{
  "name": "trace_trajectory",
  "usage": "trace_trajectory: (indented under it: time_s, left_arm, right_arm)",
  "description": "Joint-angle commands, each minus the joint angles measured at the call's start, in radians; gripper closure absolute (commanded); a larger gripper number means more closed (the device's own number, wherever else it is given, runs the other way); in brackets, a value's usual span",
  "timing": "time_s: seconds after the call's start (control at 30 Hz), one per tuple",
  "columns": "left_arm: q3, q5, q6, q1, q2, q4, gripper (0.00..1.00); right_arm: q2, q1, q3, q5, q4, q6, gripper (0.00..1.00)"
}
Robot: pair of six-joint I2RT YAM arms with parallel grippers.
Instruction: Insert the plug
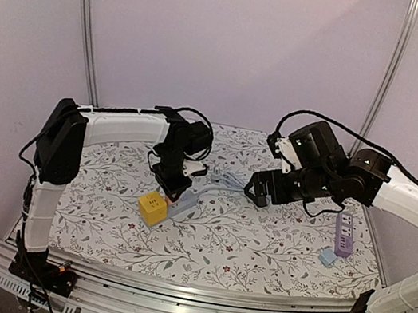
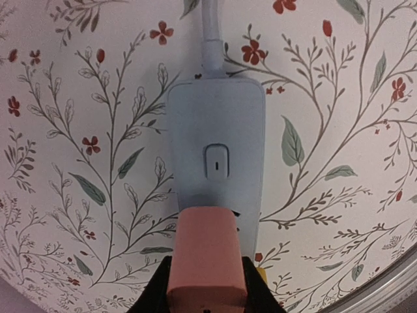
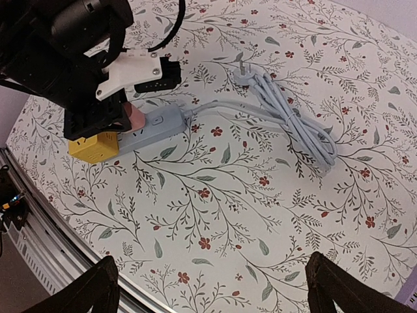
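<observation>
Left gripper [image 2: 207,288] clamped on salmon-pink blocky plastic plug [image 2: 206,251], over end of pale blue-grey plastic power strip [image 2: 217,124]; right gripper [image 3: 215,287] jaws wide apart, empty, above floral cloth [image 3: 260,215].

Soft even light, wrist views edge-warped

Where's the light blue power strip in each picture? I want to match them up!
Top external: the power strip lies left of centre, under the left gripper.
Left wrist: it fills the middle, the pink plug over its near end.
Right wrist: upper left, its cord running right.
Shared landmark: the yellow block on the strip, barely peeking in the left wrist view.
</observation>
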Motion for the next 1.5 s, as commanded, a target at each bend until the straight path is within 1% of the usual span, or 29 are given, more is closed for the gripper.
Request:
trace_trajectory:
  time_s: [0.0,0.2,0.43,0.63,0.87,1.07,1.13,1.47]
  left_arm:
    - [-0.001,0.027,0.002,0.023,0.042,0.012,1.0]
    - [-0.015,0.038,0.018,0.04,0.041,0.009,1.0]
    - [-0.074,0.047,0.012,0.065,0.021,0.056,1.0]
    - [-0.13,0.094,-0.006,0.074,0.003,0.111,1.0]
    - [-0.135,0.073,-0.006,0.074,0.007,0.11,1.0]
    - [-0.14,0.057,-0.042,0.073,0.005,0.111,1.0]
    - [-0.14,0.03,-0.047,0.071,0.004,0.112,1.0]
    - [-0.155,-0.011,-0.021,0.054,0.006,0.094,1.0]
  right_arm:
    - [0.014,-0.001,0.01,-0.006,-0.009,-0.008,0.01]
    - [0.011,-0.002,0.002,-0.006,-0.008,-0.011,0.01]
    - [0.022,-0.001,0.002,-0.017,-0.002,-0.011,0.01]
    - [0.045,-0.001,0.015,-0.025,-0.001,-0.005,0.01]
    - [0.084,-0.001,0.036,-0.029,0.006,-0.004,0.01]
    - [0.112,-0.001,0.057,-0.029,0.01,-0.004,0.01]
    - [0.117,-0.002,0.061,-0.024,0.014,-0.007,0.01]
    - [0.134,-0.001,0.071,-0.029,0.029,0.002,0.01]
